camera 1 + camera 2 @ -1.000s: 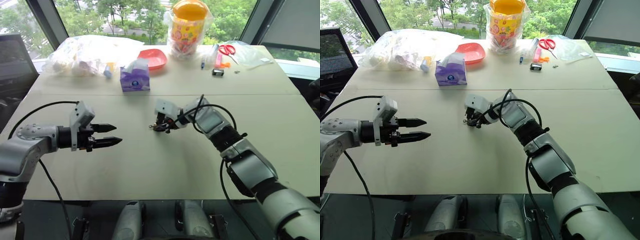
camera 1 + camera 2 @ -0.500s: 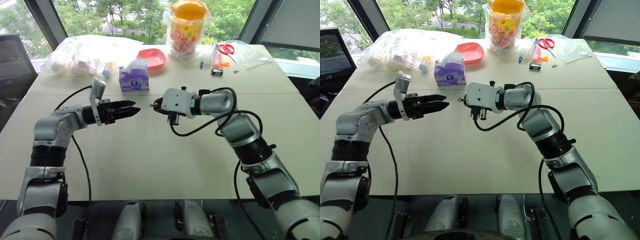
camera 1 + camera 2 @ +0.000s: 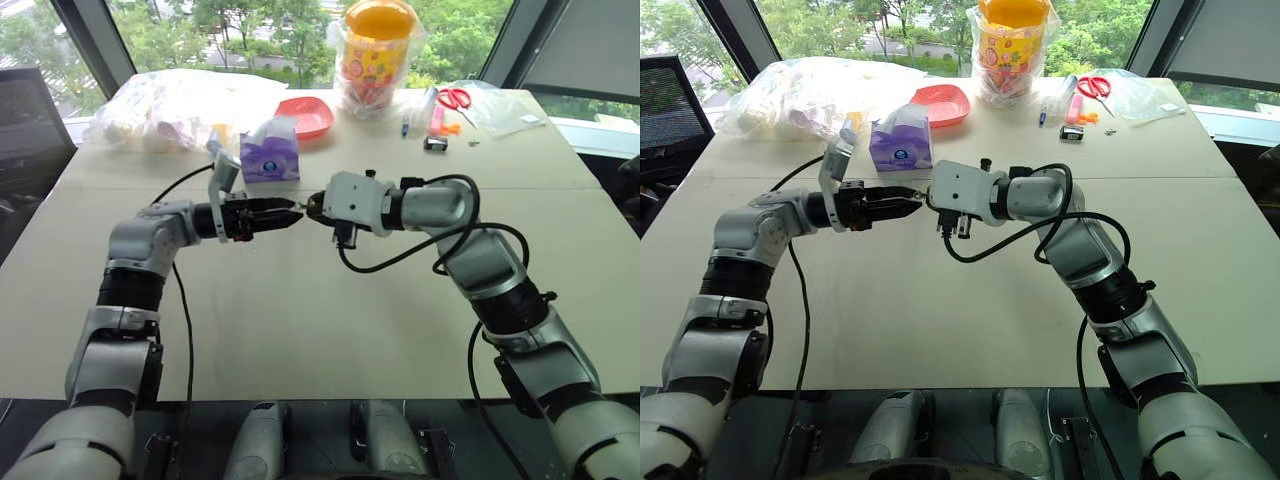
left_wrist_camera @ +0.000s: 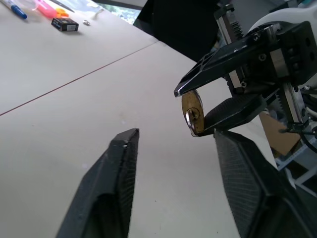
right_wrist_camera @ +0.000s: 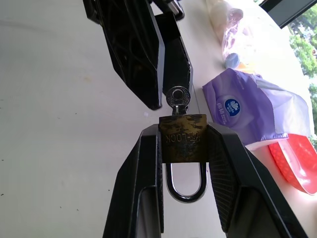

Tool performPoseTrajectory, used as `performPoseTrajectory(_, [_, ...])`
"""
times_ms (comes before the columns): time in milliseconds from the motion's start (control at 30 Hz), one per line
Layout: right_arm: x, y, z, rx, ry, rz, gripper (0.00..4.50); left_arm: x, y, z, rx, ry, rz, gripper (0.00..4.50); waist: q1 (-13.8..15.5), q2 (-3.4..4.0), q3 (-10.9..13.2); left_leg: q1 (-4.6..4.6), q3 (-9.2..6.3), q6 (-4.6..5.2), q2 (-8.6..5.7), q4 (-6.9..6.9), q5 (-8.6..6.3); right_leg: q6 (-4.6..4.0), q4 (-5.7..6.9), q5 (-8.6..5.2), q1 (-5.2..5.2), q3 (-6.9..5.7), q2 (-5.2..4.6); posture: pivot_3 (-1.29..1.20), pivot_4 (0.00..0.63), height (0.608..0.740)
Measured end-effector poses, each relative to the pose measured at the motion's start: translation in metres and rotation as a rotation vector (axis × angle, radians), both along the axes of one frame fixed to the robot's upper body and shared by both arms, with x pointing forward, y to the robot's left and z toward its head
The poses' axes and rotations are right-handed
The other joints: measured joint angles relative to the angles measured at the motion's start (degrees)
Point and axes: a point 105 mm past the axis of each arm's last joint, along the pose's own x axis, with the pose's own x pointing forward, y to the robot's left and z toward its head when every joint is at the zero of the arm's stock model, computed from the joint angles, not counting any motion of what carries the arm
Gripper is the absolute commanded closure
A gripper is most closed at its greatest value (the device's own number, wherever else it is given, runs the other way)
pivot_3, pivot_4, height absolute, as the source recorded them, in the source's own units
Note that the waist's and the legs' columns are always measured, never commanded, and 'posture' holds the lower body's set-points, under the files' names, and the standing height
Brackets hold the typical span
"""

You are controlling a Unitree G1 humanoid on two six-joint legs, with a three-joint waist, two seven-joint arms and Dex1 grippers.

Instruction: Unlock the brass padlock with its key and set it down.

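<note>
The brass padlock (image 5: 183,137) sits clamped between the two fingers of my right claw (image 5: 183,148), held up off the tabletop (image 3: 300,320) with its silver shackle (image 5: 185,184) pointing back toward my wrist and its keyhole end facing out. A small silver key (image 5: 178,97) already stands in that keyhole, its round head sticking out toward my left claw (image 4: 173,148). My left claw has its fingers apart, one on each side of the key's head but not yet pressing on it, so I judge that the step in hand is to take hold of the key and turn it. To do that well, I should line the left fingers up flat against the two faces of the key's head, close gently until they bite, and then roll the wrist about the key's own axis instead of pulling sideways, since the lock is tiny and could slip or twist out of my right grip. My right claw should stay firm on the body and leave the shackle free to spring. The pale tabletop below is bare here; at its far edge lie a purple tissue pack (image 3: 269,153), a red dish (image 3: 306,115), plastic bags (image 3: 170,105), a yellow-lidded jar (image 3: 377,50) and scissors (image 3: 456,98), with windows and trees beyond.
</note>
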Motion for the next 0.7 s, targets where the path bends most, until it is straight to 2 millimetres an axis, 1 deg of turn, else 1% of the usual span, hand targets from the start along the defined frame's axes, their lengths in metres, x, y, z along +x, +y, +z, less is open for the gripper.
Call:
performPoseTrajectory(67, [0.0005, -0.001, -0.0013, 0.002, 0.007, -0.011, 3.82, -0.0007, -0.0025, 0.0, -0.008, 0.001, -0.01, 4.17, 0.0, 0.0, 0.0, 0.0, 0.0, 0.0, 0.0, 0.0, 0.0, 0.0, 0.0, 0.0, 0.0, 0.0, 0.0, 0.0, 0.15, 0.74])
performPoseTrajectory(100, [0.0009, -0.0017, -0.0023, 0.003, 0.011, -0.018, 3.82, -0.0009, -0.0042, -0.0002, -0.013, 0.003, -0.014, 4.47, 0.01, 0.0, 0.0, 0.0, 0.0, 0.0, 0.0, 0.0, 0.0, 0.0, 0.01, 0.0, 0.0, 0.0, 0.0, 0.0, 0.15, 0.74])
performPoseTrajectory(433, [-0.0004, -0.0017, -0.003, 0.003, 0.012, -0.025, 3.82, -0.003, -0.0066, 0.001, -0.018, 0.028, -0.021, 4.47, 0.0, 0.0, 0.0, 0.0, -0.01, 0.0, 0.0, 0.01, 0.0, 0.0, 0.01, 0.0, 0.0, 0.0, 0.0, 0.0, 0.15, 0.74])
performPoseTrajectory(467, [-0.0005, -0.0016, -0.003, 0.003, 0.012, -0.024, 3.82, -0.0032, -0.0065, 0.001, -0.02, 0.033, -0.022, 3.95, 0.0, 0.0, 0.0, 0.0, -0.01, 0.0, 0.0, 0.01, 0.0, 0.0, 0.01, 0.0, 0.0, 0.0, 0.0, 0.0, 0.15, 0.74])
performPoseTrajectory(500, [-0.0005, -0.0014, -0.0031, 0.004, 0.011, -0.023, 3.82, -0.003, -0.006, 0.0012, -0.021, 0.034, -0.019, 3.69, 0.0, 0.0, 0.0, 0.0, -0.01, 0.0, 0.0, 0.01, 0.0, 0.0, 0.01, 0.0, 0.0, 0.0, 0.0, 0.0, 0.15, 0.74])
performPoseTrajectory(567, [-0.0013, -0.0003, -0.0043, -0.001, 0.015, -0.018, 3.82, -0.0025, -0.0046, 0.0023, -0.025, 0.032, -0.012, 2.95, 0.0, 0.0, 0.0, 0.0, -0.02, 0.0, 0.0, 0.01, 0.0, 0.0, 0.01, 0.0, 0.0, 0.0, 0.0, 0.0, 0.15, 0.74])
performPoseTrajectory(700, [-0.0042, 0.0044, -0.0093, -0.01, 0.025, 0.003, 3.82, -0.0012, -0.0029, 0.0058, -0.033, 0.015, 0.003, 2.95, 0.0, 0.0, 0.0, 0.0, -0.01, 0.0, 0.0, 0.01, 0.0, 0.0, 0.01, 0.0, 0.0, 0.0, 0.0, 0.0, 0.15, 0.74])
